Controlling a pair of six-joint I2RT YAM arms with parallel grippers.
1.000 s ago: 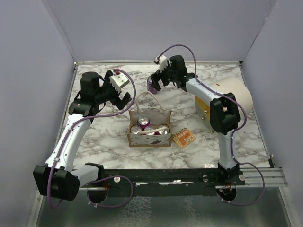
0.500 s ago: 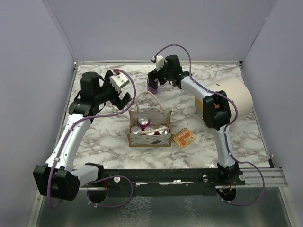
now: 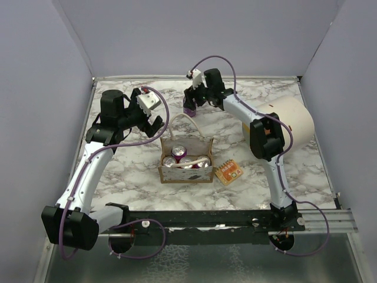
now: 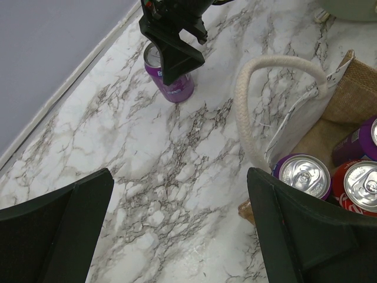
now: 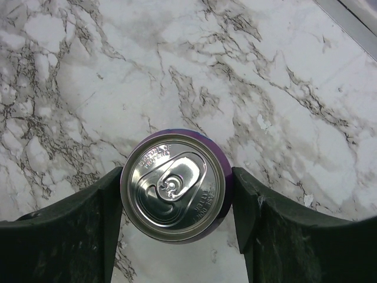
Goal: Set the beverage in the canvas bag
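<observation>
- Purple aluminium beverage can (image 5: 174,186) stands upright on the marbled table (image 5: 283,88), clamped between the right claw (image 5: 177,190) for lifting.
- Tan canvas bag (image 3: 185,173) sits behind that claw, towards the bases.
- Left claw (image 4: 179,203), fingers wide apart, hovers beside the bag, probably to steady it.

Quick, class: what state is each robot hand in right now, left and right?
Left hand: open, holding nothing.
Right hand: closed on the purple can.
</observation>
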